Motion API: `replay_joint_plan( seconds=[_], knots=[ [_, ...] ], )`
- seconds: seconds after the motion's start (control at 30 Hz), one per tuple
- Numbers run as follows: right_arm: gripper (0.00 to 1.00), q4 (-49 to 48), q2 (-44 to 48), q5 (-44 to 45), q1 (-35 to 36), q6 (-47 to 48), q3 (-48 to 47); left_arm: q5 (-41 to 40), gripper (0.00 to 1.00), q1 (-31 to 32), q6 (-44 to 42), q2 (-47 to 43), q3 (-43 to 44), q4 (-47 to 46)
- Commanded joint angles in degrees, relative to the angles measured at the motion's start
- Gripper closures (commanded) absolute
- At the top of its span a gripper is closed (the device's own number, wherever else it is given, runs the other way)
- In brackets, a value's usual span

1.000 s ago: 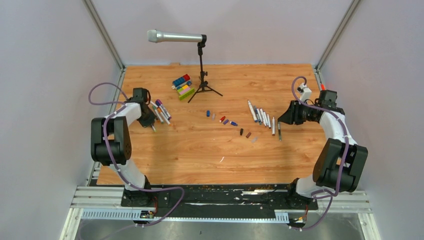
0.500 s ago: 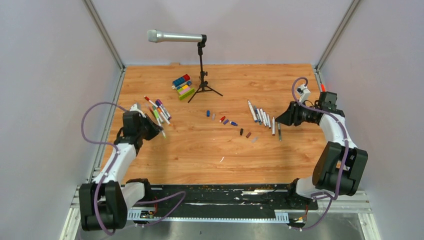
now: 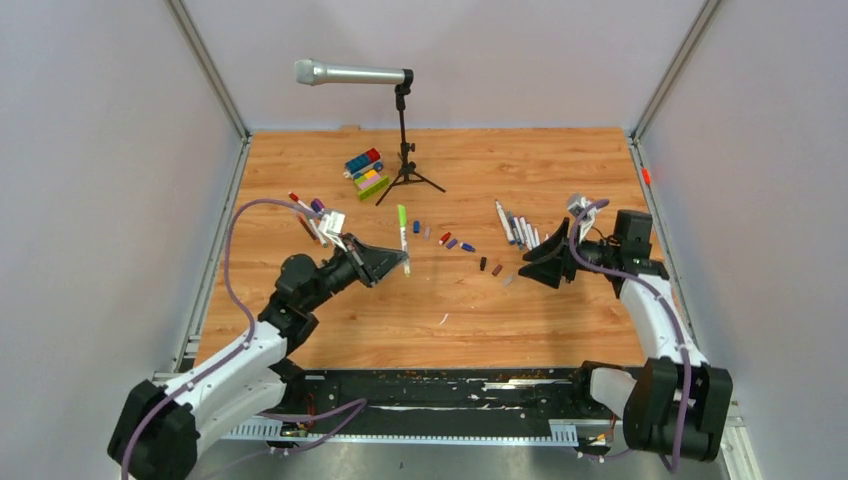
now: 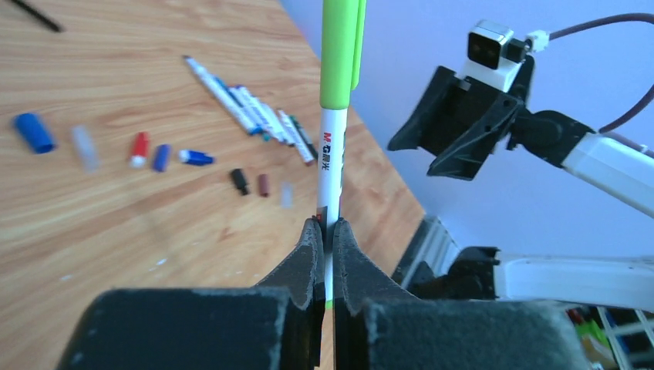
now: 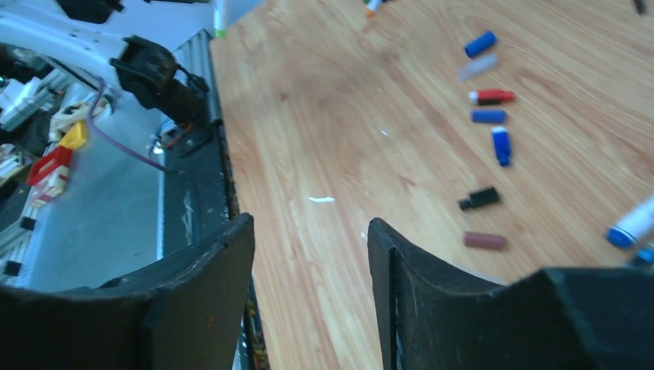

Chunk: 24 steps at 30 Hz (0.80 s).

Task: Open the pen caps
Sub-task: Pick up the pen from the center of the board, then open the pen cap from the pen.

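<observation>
step: I judge this is the pull on the green cap (image 4: pixel 342 46). I'd bring the right gripper (image 5: pixel 310 225) in line with the barrel, close on the cap only, then pull straight along the pen, no twisting sideways.
left gripper (image 4: pixel 325 225): clamped hard on the white barrel of the green pen (image 4: pixel 331 158), low down; cap end points far.
left arm: stretched high from near left toward centre.
right gripper pose: jaws partly apart and empty, aimed left, well apart from the pen.
loose caps (image 3: pixel 452 243): on the table between both grippers.
uncapped pens (image 3: pixel 518 230): row just beyond the right gripper.
capped pens (image 3: pixel 318 215): far left, waiting.
</observation>
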<state>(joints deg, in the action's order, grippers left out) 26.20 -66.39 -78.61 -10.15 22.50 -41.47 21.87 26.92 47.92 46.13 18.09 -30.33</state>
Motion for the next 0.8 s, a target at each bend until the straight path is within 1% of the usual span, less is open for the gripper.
replay_joint_plan(
  seconds=[0.0,0.03,0.07,0.17,0.27,0.33,0.4,0.47,0.53,0.63,0.77],
  knots=[
    [0.43,-24.3,7.2,-6.0,4.1,-17.8,6.2,-8.0,1.0,10.0,-1.3,5.8,4.4,-12.4],
    [0.42,-29.6,7.5,-5.0,5.0,-23.2,7.3,-9.4,1.0,12.6,-2.2,8.0,5.5,-13.6],
    [0.42,-32.4,7.3,-4.5,5.7,-26.9,7.7,-10.9,1.0,15.0,-3.2,10.2,6.8,-14.8],
    [0.41,-33.2,6.0,-1.7,7.1,-31.3,6.7,-15.0,1.0,20.9,-4.7,16.8,10.5,-18.3],
    [0.37,-36.0,5.2,0.2,8.1,-37.9,6.9,-18.5,1.0,24.8,-5.8,22.9,13.3,-21.9],
    [0.34,-37.9,5.4,1.8,8.5,-42.6,7.3,-20.2,1.0,26.6,-6.0,26.5,15.2,-22.8],
    [0.33,-43.7,5.3,1.7,8.6,-47.9,8.3,-21.6,1.0,28.0,-5.6,29.2,16.4,-23.7],
    [0.33,-46.0,5.6,2.9,9.1,-51.6,9.0,-21.8,1.0,29.2,-5.0,31.3,17.2,-24.5],
    [0.33,-46.6,5.6,3.9,9.5,-53.3,9.2,-24.0,1.0,30.3,-4.5,33.0,17.6,-25.3],
    [0.33,-48.1,5.2,4.2,9.9,-55.9,9.5,-24.9,1.0,31.3,-3.9,34.7,18.0,-26.4],
    [0.34,-49.0,4.9,4.6,13.4,-57.1,9.8,-25.0,1.0,32.3,-3.7,36.5,19.2,-26.8]
  ],
)
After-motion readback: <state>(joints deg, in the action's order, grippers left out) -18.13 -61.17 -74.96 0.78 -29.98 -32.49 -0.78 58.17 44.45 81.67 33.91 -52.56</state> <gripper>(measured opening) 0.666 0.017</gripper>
